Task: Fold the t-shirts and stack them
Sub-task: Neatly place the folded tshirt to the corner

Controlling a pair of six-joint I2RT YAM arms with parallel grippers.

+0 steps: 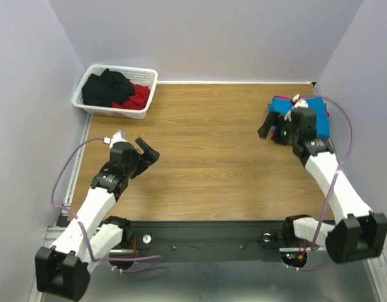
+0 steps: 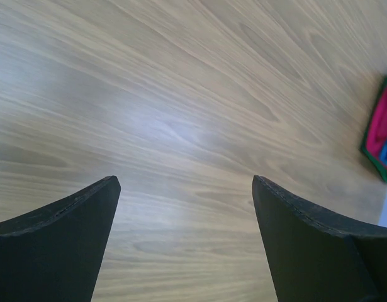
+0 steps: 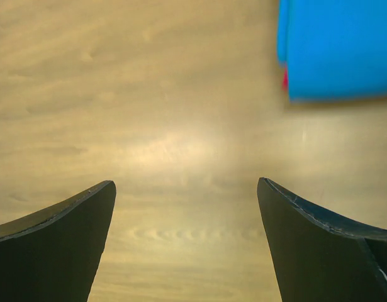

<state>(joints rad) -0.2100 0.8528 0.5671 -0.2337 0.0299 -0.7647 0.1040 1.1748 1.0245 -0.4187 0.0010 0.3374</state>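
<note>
A folded turquoise-blue t-shirt (image 1: pixel 281 104) lies at the far right of the table, on top of a pinkish-red one whose edge barely shows. My right gripper (image 1: pixel 267 123) is open and empty just left of this stack, over bare wood. In the right wrist view the turquoise shirt (image 3: pixel 338 47) is at the upper right with a red sliver (image 3: pixel 284 78) under it, beyond my open gripper (image 3: pixel 185 184). My left gripper (image 1: pixel 146 153) is open and empty over the left part of the table. The left wrist view shows its open gripper (image 2: pixel 184 182) and the stack (image 2: pixel 383 129) far off at the right edge.
A white lattice basket (image 1: pixel 111 112) stands at the back left, holding black cloth (image 1: pixel 108 88) and red cloth (image 1: pixel 140 97). Lilac walls close in the back and both sides. The black mounting rail (image 1: pixel 206 239) runs along the near edge.
</note>
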